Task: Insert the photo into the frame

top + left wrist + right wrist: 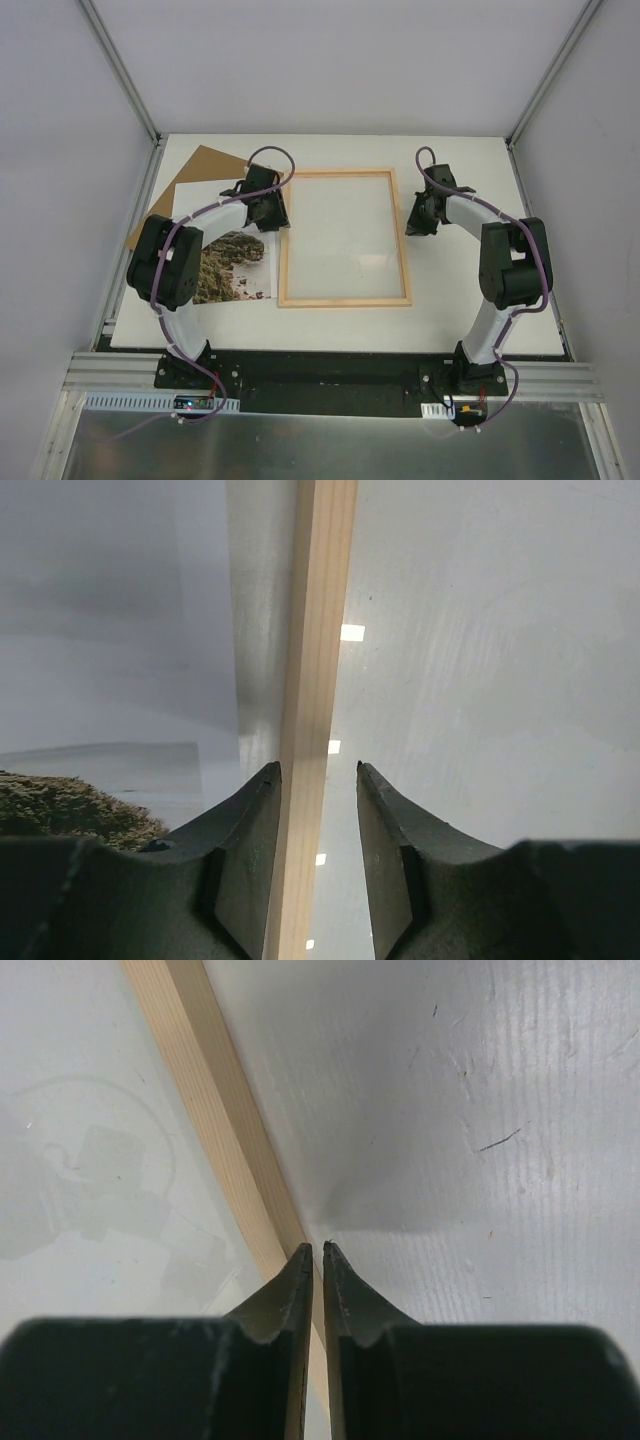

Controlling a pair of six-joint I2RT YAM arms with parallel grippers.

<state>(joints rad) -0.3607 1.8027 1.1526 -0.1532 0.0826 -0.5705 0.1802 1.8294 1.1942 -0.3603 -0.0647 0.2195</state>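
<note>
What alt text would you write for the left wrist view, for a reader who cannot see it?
The left pincer straddles a light wooden rail of the frame, jaws apart. A rocky corner of the photo shows at lower left.

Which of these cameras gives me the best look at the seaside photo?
The top external view. It shows the photo lying flat to the left of the frame, though the left arm covers part of it. The left wrist view catches only a small rocky patch of the photo. The right wrist view shows none of it.
</note>
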